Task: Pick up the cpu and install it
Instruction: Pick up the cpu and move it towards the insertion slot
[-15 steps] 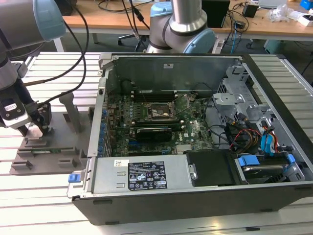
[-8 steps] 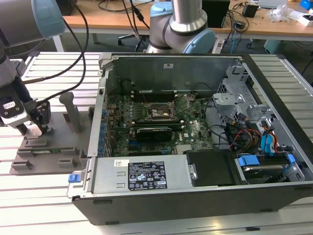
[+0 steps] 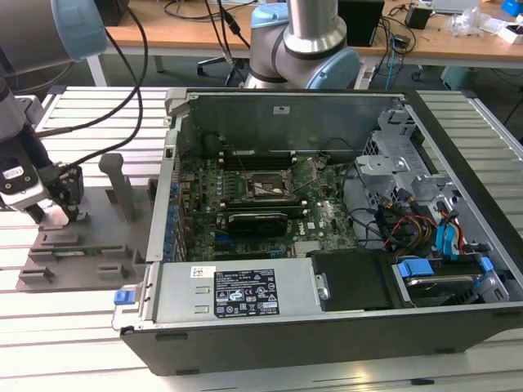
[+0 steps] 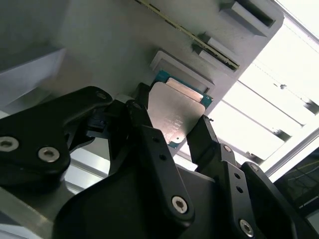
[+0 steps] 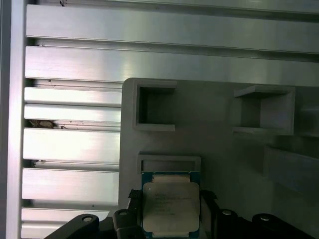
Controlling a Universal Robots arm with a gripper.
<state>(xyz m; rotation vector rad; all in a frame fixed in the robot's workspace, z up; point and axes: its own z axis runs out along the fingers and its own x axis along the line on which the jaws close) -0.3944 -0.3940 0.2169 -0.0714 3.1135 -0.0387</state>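
Observation:
The cpu (image 4: 178, 112), a flat square chip with a silvery top and green rim, sits between the two black fingers of my gripper (image 4: 172, 127). One fingertip (image 4: 142, 119) presses on one edge and the other on the opposite edge. In the first wrist view the cpu (image 5: 171, 208) lies just below a small raised stop on the grey fixture plate (image 5: 209, 134). In the exterior view my gripper (image 3: 55, 216) is low over the grey fixture plate (image 3: 78, 245), at that view's left. The black motherboard socket (image 3: 260, 188) sits inside the open computer case.
The open computer case (image 3: 327, 327) takes up the middle and the exterior view's right, with cables, drive bays and a metal rim. Upright grey posts (image 3: 122, 184) stand on the fixture beside my gripper. A slatted aluminium table (image 3: 73, 343) lies underneath.

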